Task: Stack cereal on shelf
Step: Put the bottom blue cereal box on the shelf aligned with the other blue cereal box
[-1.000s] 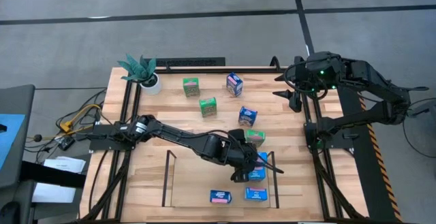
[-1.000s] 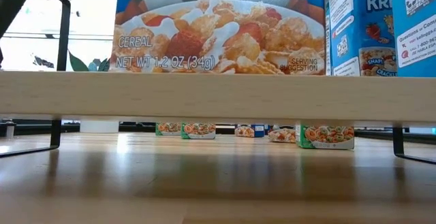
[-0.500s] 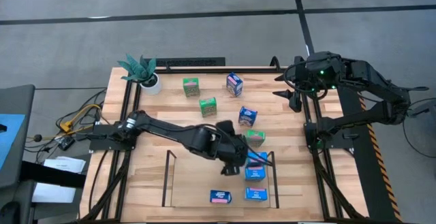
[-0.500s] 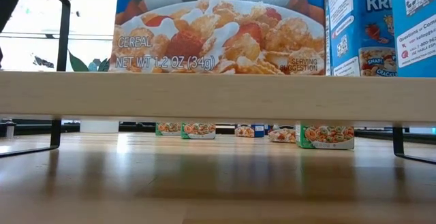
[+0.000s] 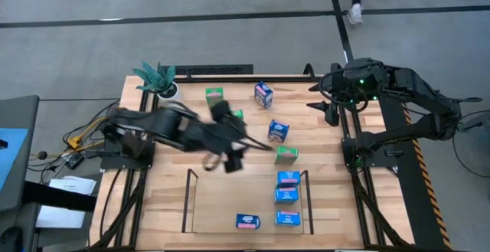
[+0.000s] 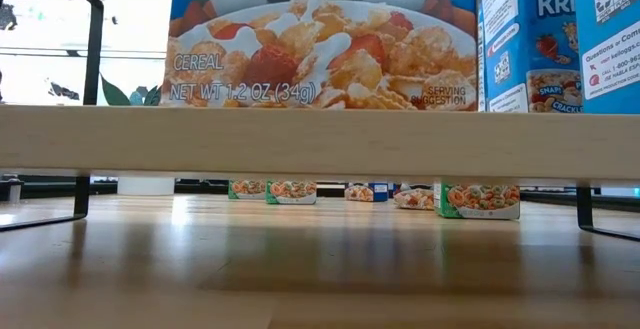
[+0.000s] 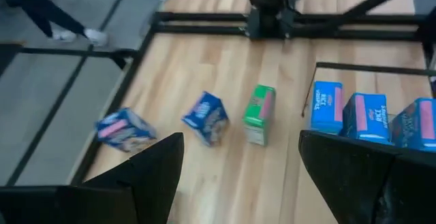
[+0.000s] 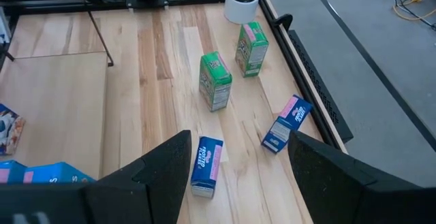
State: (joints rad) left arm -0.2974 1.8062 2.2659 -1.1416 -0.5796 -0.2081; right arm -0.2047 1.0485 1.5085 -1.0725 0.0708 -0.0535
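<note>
Item: left gripper, two dark fingers, hanging over the centre of the light wooden table, fingers spread wide and gripping nothing. Item: right gripper, waiting at the table's upper right, likewise parted and empty. Item: shelf, a low rack of thin dark metal rails on a light wood base, sitting at lower centre. Four small blue cardboard cereal boxes are standing in it, three along its right rail and one at the lower middle. Loose on the table above the shelf: two more blue boxes and three green ones, with one small green cardboard cereal box lying just above the shelf's upper right corner. The next pick is probably one of the other two green ones, nearer the plant. The one by the shelf is standing upright, and its wider side appears to run left to right across the high view, one end pointing at the right arm's base. To do this well, the open fingers should be turning to straddle the short width, not the length, and closing squarely so the light carton is not skidding or crushing. It should then be going in beside the blue row without knocking it.
</note>
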